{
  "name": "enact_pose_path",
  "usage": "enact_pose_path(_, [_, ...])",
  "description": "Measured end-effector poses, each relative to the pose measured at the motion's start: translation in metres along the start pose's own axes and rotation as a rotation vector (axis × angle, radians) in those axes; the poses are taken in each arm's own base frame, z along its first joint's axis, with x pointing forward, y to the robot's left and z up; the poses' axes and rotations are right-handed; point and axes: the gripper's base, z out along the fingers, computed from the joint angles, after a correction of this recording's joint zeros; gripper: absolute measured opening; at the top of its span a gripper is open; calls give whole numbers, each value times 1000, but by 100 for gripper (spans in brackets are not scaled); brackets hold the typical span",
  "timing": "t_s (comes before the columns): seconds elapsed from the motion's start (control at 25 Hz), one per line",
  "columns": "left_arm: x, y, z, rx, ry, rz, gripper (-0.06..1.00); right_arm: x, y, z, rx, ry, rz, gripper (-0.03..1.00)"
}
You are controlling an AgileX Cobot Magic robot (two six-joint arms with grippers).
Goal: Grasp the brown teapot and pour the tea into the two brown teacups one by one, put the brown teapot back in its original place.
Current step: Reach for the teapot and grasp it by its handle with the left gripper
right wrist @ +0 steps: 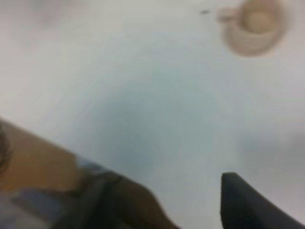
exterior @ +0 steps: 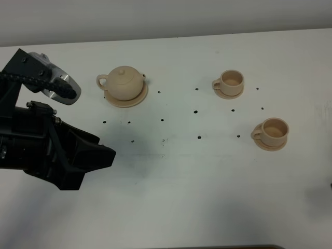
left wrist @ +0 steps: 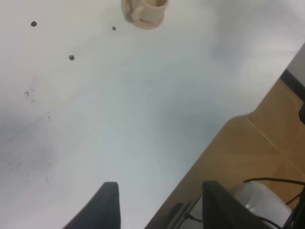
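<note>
The brown teapot is parked, lid on, on its wide saucer at the far left of the white table, clear of the left tool. Small dark dots are scattered between it and the far teacup and near teacup, each sat on its own small saucer. Both cups look empty. The left tool is spread open, nothing gripped. The right tool is blurred but seen open too.

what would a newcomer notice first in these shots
The bulky black left arm looms over the left side of the table in the high view. Beyond it a tan teapot sits on its wide saucer, and two matching cups on small saucers stand apart at the right.
</note>
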Motion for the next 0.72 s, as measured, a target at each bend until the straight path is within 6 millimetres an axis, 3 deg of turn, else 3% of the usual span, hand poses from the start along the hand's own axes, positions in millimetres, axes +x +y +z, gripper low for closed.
enact_pose_path(0.16, [-2, 1, 0, -9, -17, 0, 43, 16, 0, -20, 94, -89, 32, 48])
enact_pose_path(0.28, [-2, 1, 0, -13, -24, 0, 43, 31, 1, -24, 109, -135, 41, 48])
enact_pose_path(0.44, [-2, 1, 0, -15, -25, 0, 43, 50, -1, -19, 147, -169, 33, 48])
enact_pose_path(0.72, [-2, 1, 0, -15, -25, 0, 43, 65, -6, -8, 186, -186, 24, 48])
